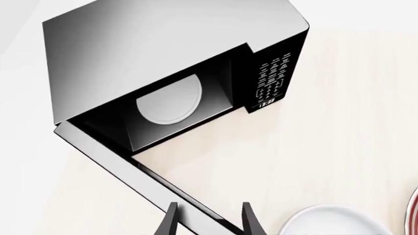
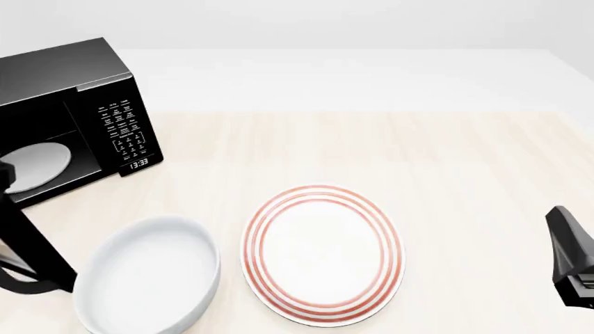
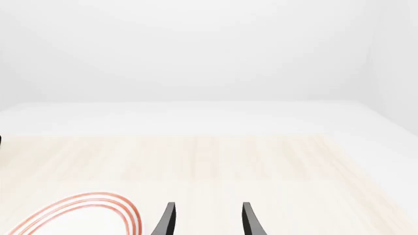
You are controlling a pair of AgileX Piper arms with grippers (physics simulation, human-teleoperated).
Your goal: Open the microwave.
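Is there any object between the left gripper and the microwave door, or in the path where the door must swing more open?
Nothing visible stands between them: the left gripper has its fingers on either side of the edge of the microwave door. The door is already swung wide. The white bowl lies close beside the door's outer end, to its right in the front view.

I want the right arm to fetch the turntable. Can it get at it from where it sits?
Probably not. The right claw hangs at the table's far right; the turntable sits inside the microwave far left, beyond plate and bowl.
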